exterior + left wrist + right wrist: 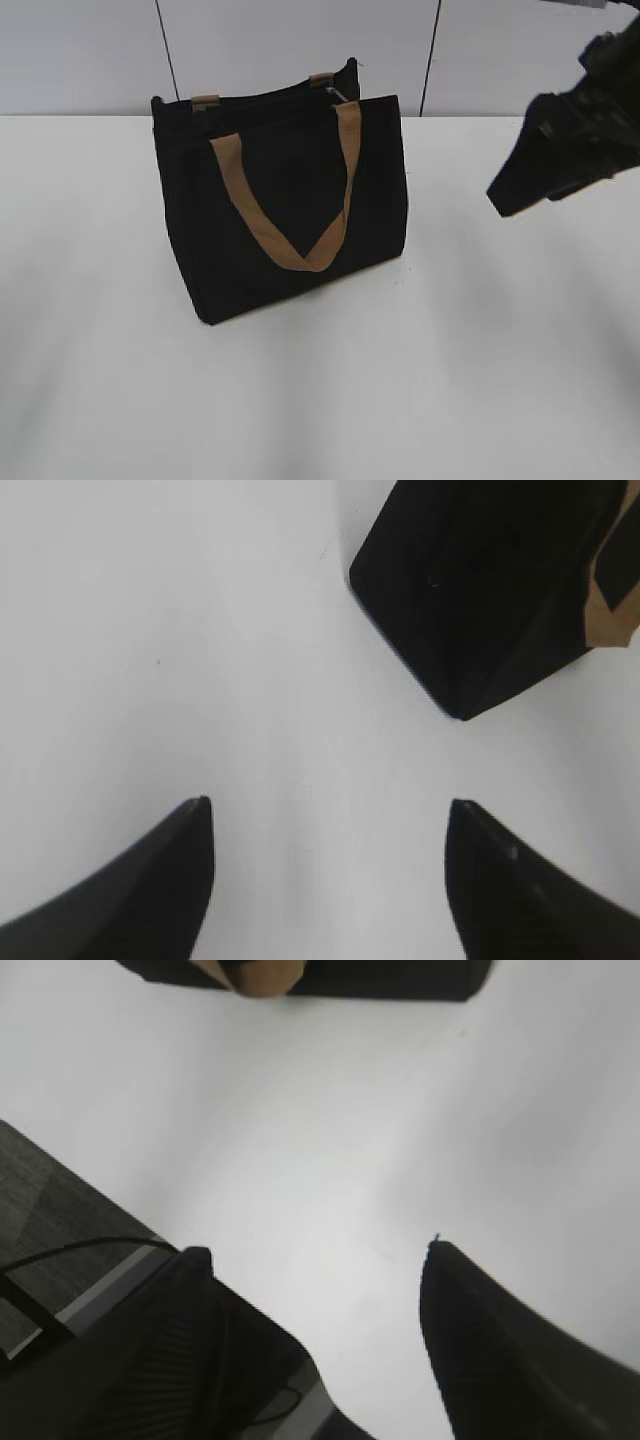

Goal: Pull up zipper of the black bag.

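The black bag [285, 205] stands upright on the white table, left of centre, with a tan handle [290, 225] hanging down its front. A small silvery bit [338, 95] shows at the top edge near the right handle; the zipper strip is hard to make out. My right gripper [503, 205] hangs in the air to the right of the bag, apart from it, jaws open and empty [315, 1250]. My left gripper [328, 805] is open and empty over bare table; the bag's corner [480, 590] lies ahead to its right. The left arm is out of the exterior view.
The white table [450, 380] spreads around the bag. A pale panelled wall [290, 40] stands behind it. In the right wrist view the table edge, grey floor and a cable [70, 1250] show at the lower left.
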Controlling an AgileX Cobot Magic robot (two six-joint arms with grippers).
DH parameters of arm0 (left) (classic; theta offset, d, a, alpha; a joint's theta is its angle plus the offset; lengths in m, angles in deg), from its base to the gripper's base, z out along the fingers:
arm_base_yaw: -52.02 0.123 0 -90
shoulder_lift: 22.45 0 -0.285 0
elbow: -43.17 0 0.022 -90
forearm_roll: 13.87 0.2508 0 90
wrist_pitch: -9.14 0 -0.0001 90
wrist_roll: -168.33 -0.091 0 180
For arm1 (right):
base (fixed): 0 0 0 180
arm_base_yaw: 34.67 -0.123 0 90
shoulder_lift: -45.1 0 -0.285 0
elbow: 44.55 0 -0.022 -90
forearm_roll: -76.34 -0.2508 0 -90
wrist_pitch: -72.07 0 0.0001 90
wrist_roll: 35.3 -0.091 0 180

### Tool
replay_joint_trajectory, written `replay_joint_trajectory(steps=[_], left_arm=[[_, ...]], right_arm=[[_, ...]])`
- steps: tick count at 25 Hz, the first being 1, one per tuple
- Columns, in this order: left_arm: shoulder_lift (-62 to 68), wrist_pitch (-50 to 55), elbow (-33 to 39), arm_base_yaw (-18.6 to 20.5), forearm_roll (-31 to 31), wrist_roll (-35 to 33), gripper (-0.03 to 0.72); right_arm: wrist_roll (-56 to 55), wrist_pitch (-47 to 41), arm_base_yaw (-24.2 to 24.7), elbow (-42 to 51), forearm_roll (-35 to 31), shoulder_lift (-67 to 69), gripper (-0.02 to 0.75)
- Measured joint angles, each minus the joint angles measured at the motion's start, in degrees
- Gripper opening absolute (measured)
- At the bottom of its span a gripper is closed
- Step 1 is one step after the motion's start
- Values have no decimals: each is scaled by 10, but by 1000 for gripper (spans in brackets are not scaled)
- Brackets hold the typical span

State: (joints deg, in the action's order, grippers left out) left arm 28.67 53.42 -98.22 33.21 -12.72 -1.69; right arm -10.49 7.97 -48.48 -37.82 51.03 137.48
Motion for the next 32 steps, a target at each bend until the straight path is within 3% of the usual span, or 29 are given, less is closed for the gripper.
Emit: replay_joint_trajectory(steps=[6,15,25,32], left_arm=[[-114,98,-1,0,0,-18,541],[-238,192,22,-1,0,-30,541],[-351,201,24,-1,-2,-60,541],[-390,173,73,-1,-3,-63,541]], right_arm=[[-2,23,0,123,6,-145,491],[-59,42,0,306,78,-442,491],[-149,45,0,386,188,-766,491],[-201,44,0,422,229,-839,491]])
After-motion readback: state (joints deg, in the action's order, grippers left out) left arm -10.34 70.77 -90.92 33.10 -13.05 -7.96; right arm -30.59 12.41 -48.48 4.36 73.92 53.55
